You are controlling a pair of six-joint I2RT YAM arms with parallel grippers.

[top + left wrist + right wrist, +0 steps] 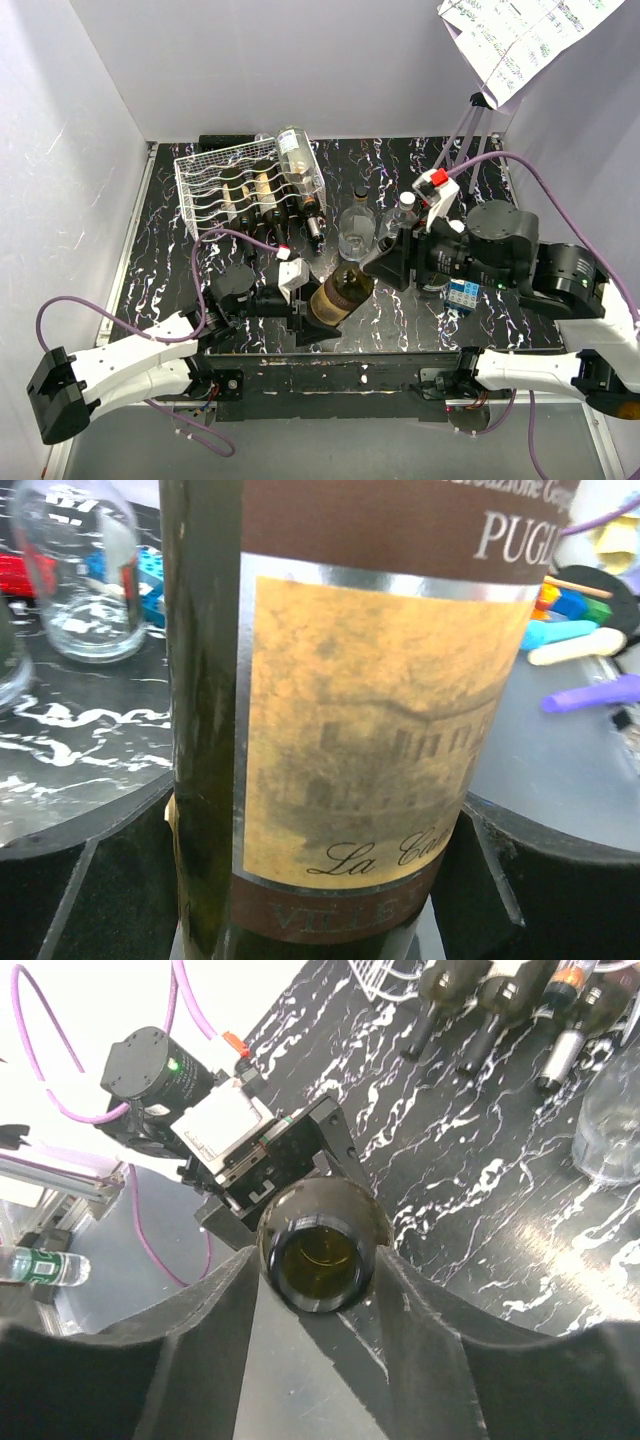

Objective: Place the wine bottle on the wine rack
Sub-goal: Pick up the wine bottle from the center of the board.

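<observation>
The wine bottle [340, 293] is dark green with a tan label and lies tilted between both grippers near the table's front middle. My left gripper [310, 315] is shut on its lower body. In the left wrist view the label [370, 720] fills the middle of the frame and the black fingers [490, 880] press on both sides. My right gripper [385, 262] is open at the neck. In the right wrist view the open mouth [318, 1260] sits between the fingers [440, 1340]. The white wire wine rack [205, 185] stands at the back left and holds several bottles.
A clear bottle [298, 160] lies on top of the rack's right end. Two clear glass bottles stand behind the held bottle. Blue bricks [462, 295] lie under the right arm. White walls close in the left and back.
</observation>
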